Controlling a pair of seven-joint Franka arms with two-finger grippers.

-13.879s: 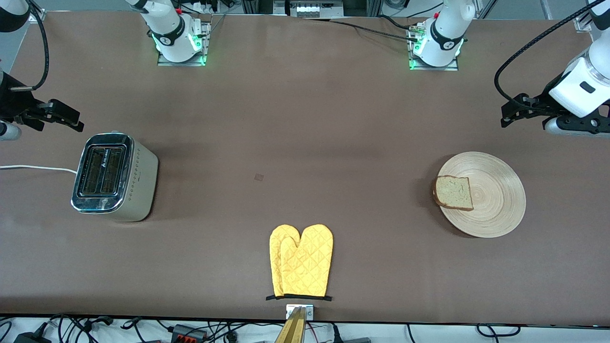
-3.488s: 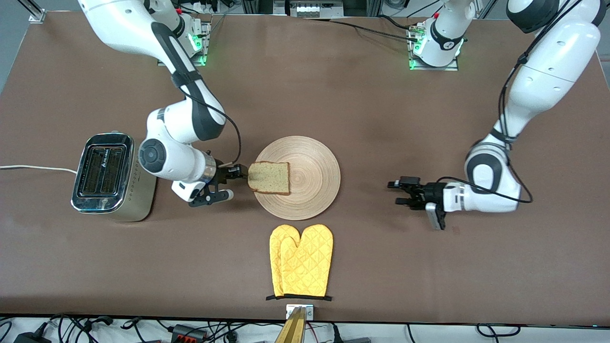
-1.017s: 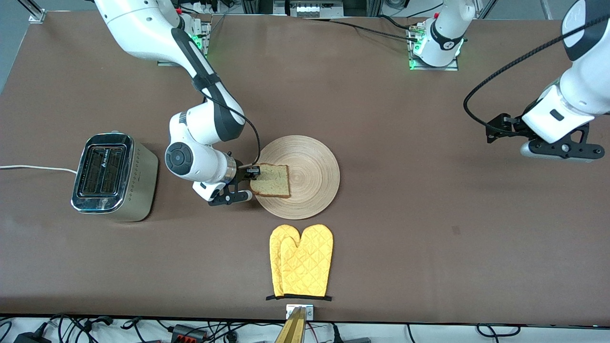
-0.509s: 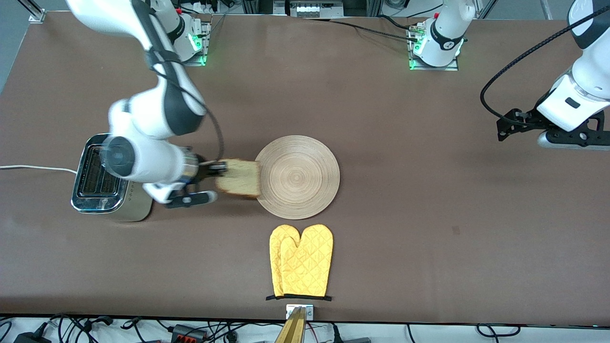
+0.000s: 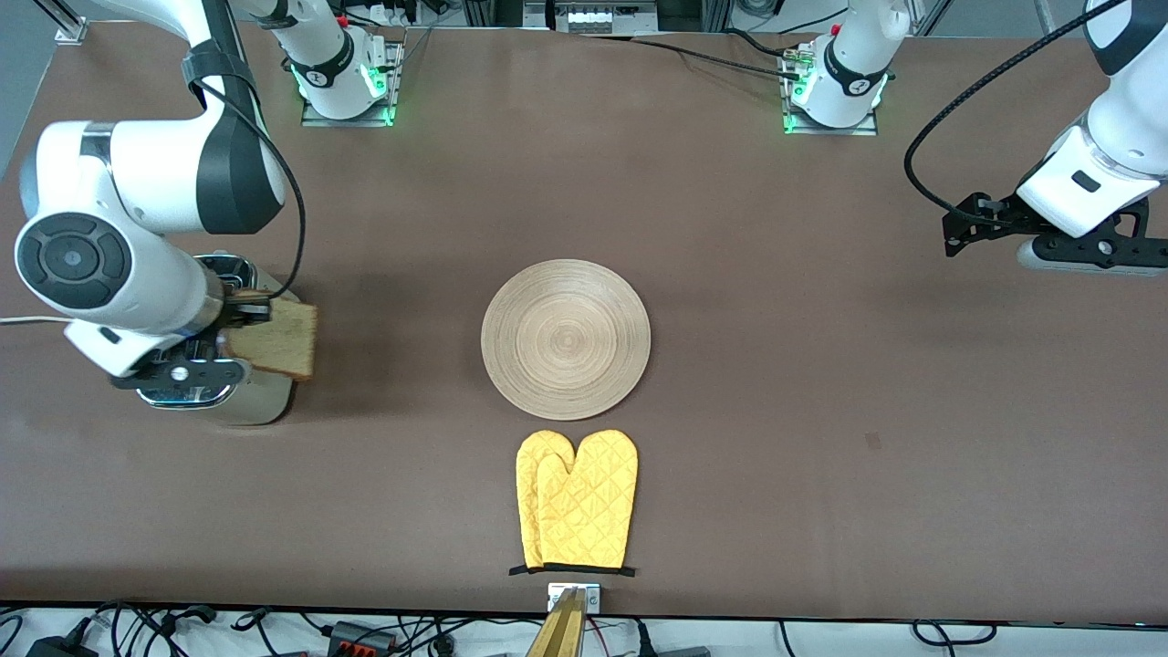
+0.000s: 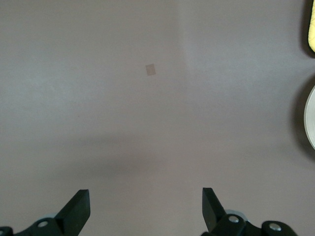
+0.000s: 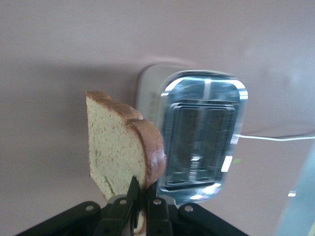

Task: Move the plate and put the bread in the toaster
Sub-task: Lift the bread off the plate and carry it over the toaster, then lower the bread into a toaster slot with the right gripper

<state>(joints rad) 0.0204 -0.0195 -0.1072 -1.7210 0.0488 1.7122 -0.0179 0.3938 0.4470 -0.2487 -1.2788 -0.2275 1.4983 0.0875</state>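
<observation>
The right claw (image 7: 140, 206) has its two black fingers (image 7: 131, 194) pinched together on the crust edge of a squarish slice of pale greenish-tan bread with a darker brown crust (image 7: 118, 147). The slice hangs in the air, standing on edge. Below it sits the boxy toaster with a shiny chrome top and cream-beige side (image 7: 202, 142), both dark slots visible, resting on the brown bench (image 7: 59, 59). A thin white cord (image 7: 275, 138) runs from the toaster across the bench.

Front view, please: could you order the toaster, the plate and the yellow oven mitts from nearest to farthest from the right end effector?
Measured from the right end effector, shut on the bread:
1. Toaster, directly beneath it at the right arm's end of the table.
2. Plate, mid-table.
3. Yellow oven mitts, nearer the front camera than the plate.
</observation>
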